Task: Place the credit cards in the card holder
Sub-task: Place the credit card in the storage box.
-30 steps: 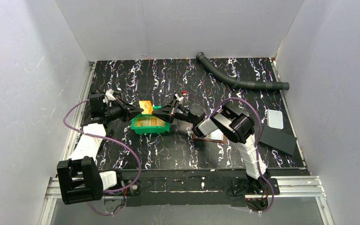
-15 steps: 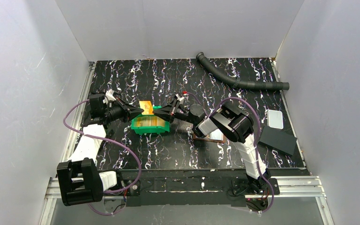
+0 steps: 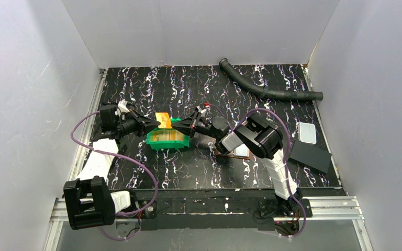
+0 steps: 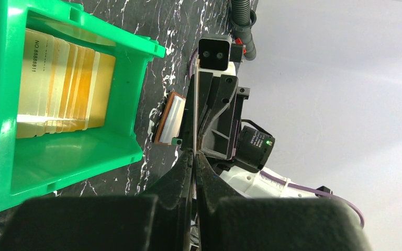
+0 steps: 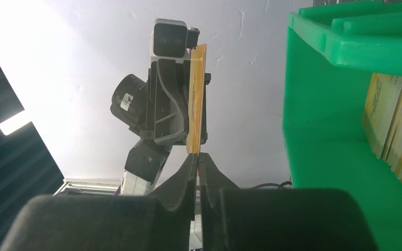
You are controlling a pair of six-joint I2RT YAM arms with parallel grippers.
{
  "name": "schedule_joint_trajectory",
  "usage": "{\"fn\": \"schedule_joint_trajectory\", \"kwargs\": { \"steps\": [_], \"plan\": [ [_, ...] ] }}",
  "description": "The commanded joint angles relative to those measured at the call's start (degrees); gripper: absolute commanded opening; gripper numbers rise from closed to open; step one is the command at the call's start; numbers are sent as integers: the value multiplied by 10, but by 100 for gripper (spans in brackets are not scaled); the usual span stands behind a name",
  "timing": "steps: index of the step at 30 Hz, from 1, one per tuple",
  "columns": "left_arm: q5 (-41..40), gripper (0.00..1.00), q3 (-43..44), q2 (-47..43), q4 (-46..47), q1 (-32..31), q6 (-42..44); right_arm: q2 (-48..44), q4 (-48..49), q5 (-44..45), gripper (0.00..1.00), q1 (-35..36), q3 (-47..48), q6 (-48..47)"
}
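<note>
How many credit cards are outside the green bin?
1: an orange card, held between the left gripper and right gripper by the green bin. Others may hide under the arms.

1. My table [image 3: 188, 172] is black with white marbling.
2. A green bin [image 3: 163, 141] stands left of centre, with the brown card holder [image 3: 239, 152] to its right.
3. A ribbed hose [image 3: 264, 89] lies upper right.
4. A pale plate [image 3: 307, 133] and a black sheet [image 3: 310, 155] lie at the right edge.

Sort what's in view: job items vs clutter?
Job:
- orange card, pinched between left gripper and right gripper
- credit cards stacked in green bin
- card holder

Lying about:
- corrugated hose
- pale plate
- black sheet
</note>
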Motion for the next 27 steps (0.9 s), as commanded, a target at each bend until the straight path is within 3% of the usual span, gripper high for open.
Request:
{"fn": "schedule_joint_trajectory", "kwargs": {
  "steps": [1, 8, 10, 27],
  "plan": [
    [15, 0, -5, -6, 1, 3, 9, 4, 107, 6, 2, -2, 3, 11],
    [-13, 0, 22, 15, -99, 4, 89, -9, 83, 8, 1, -2, -3, -27],
    [-19, 8, 22, 21, -115, 4, 102, -8, 67, 4, 1, -1, -3, -41],
    [-48, 25, 20, 79, -123, 4, 125, 1, -60, -13, 1, -5, 14, -156]
  ]
}}
